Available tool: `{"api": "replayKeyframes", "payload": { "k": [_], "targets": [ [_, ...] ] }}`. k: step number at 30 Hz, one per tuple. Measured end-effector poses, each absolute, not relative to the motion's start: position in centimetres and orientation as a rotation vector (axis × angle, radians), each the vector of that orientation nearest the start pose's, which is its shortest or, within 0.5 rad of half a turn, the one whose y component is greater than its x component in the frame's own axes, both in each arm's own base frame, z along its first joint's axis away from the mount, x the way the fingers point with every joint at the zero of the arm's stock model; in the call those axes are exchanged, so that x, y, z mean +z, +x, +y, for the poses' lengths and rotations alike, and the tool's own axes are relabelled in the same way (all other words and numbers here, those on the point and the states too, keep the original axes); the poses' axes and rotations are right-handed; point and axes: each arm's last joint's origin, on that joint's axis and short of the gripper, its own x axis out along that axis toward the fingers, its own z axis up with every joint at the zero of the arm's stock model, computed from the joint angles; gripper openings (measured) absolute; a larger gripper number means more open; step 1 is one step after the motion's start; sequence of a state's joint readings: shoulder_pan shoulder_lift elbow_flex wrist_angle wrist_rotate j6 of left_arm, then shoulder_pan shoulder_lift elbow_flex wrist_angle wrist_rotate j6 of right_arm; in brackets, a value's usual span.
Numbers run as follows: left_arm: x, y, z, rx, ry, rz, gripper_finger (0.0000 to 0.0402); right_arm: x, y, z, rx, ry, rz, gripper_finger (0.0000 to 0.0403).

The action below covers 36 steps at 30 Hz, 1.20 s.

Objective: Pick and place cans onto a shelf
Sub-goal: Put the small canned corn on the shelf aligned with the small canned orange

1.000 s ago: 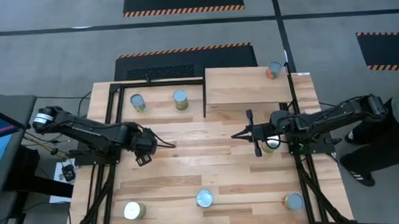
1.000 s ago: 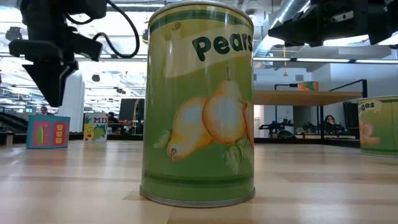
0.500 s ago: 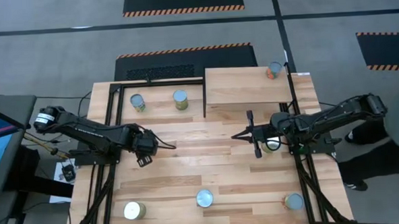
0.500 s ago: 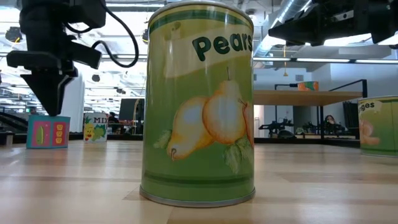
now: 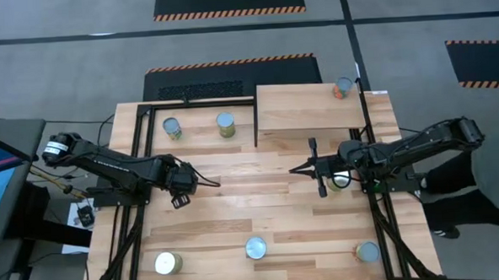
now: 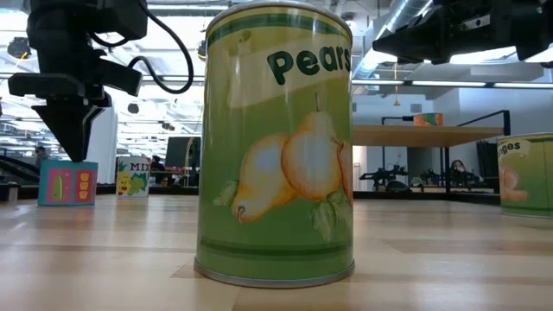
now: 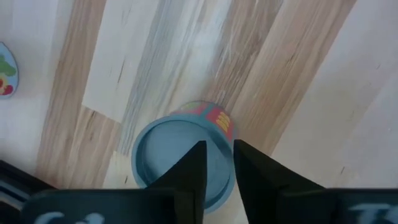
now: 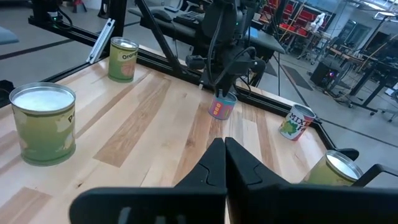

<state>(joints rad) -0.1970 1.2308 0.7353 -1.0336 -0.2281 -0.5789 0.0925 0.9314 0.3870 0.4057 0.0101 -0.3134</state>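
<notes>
Grey floor (image 5: 77,63) with striped-edged black mats (image 5: 229,1); ceiling ducts (image 6: 406,17) overhead.

A: Where did the overhead camera sit?

B: High above, facing straight down on the whole surface (image 5: 236,208) and both arms.

A: And the low one?

B: At surface height, very near the pear can (image 6: 276,142), looking level into the room.

A: The wrist cameras?

B: The left looked down, close over a blue-lidded can (image 7: 183,158). The right looked across the surface at that same can (image 8: 222,107) and the left arm.
</notes>
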Motion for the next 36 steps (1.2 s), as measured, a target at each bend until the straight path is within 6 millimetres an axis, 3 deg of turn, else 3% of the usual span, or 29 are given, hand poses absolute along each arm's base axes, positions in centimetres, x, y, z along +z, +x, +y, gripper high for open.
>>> {"api": "replayKeyframes", "payload": {
  "k": [5, 16, 29, 36],
  "targets": [
    [19.28, 17.82, -2.90, 0.444, -0.148, 1.417, 0.0055, 22.64, 19.81, 1.81, 0.103, -0.320, 0.125, 0.0008],
    [19.28, 17.82, -2.90, 0.457, -0.163, 1.414, 0.0097, 22.64, 19.81, 1.80, 0.103, -0.320, 0.125, 0.0008],
    [19.28, 17.81, -2.89, 0.471, -0.177, 1.410, 0.0081, 22.64, 19.81, 1.80, 0.103, -0.320, 0.125, 0.0008],
    [19.94, 17.94, -2.91, 0.472, -0.175, 1.413, 0.0094, 22.64, 19.81, 1.80, 0.103, -0.320, 0.125, 0.0008]
  ]
}}
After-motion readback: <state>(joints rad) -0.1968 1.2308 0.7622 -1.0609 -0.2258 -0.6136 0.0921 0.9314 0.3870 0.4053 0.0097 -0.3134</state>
